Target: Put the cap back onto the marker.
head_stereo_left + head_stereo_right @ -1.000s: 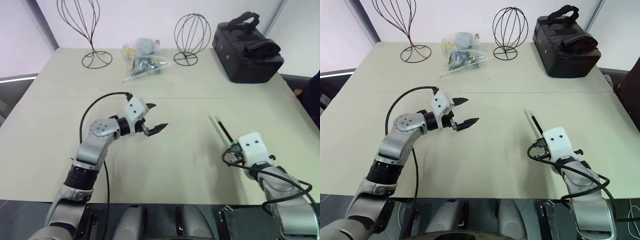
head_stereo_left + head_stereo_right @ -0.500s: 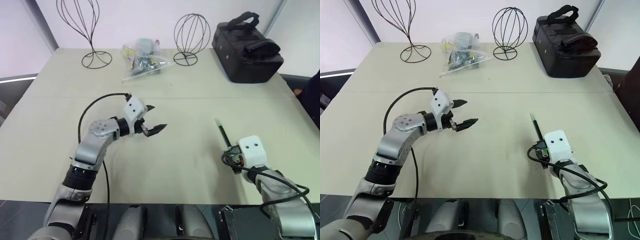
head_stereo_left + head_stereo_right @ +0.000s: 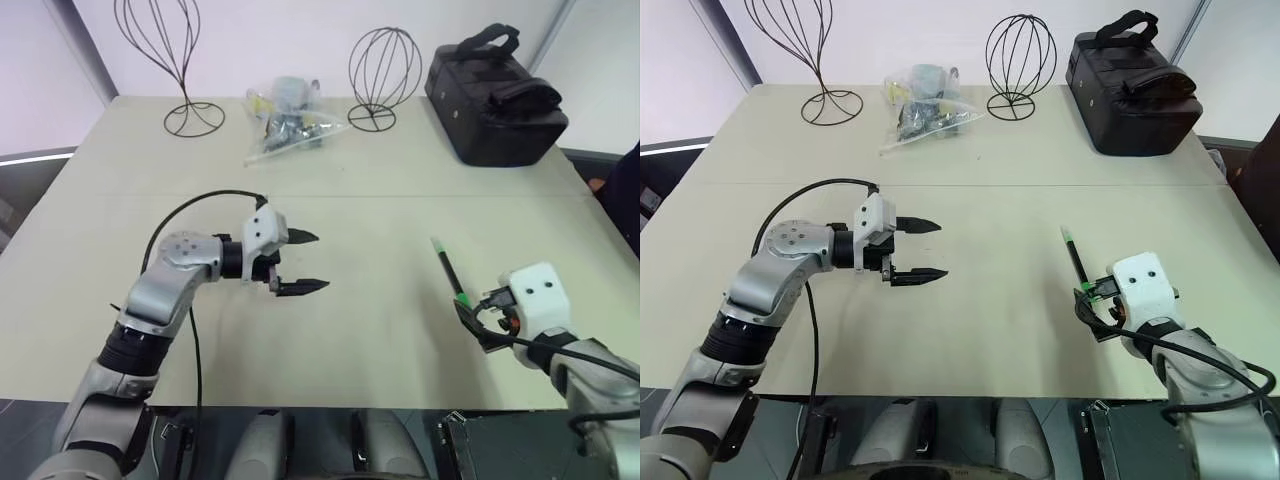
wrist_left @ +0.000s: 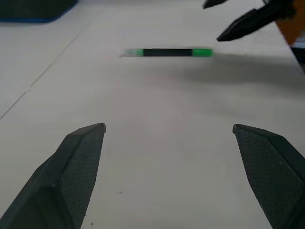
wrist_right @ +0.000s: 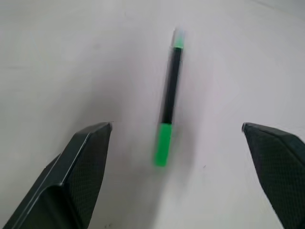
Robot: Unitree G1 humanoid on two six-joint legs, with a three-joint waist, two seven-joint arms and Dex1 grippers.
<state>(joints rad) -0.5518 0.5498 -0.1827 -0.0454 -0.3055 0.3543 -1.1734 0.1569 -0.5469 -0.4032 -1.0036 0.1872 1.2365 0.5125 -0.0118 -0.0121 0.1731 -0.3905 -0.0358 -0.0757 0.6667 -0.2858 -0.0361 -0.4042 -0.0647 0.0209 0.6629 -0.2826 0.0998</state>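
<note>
The marker [image 3: 448,269], green cap [image 5: 163,144] fitted, lies flat on the beige table [image 3: 380,330], just ahead of the right gripper [image 5: 178,143]. Both grippers' fingers are spread wide, empty. The left gripper [image 3: 303,262] hovers mid-table. A black bag [image 3: 495,95] sits at the far edge.

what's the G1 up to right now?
Marker-capping job. The marker lies flat on the table with the green cap apparently on its near end. The right end effector is open just above it, holding nothing. The left end effector hangs open over mid-table, also holding nothing.
</note>
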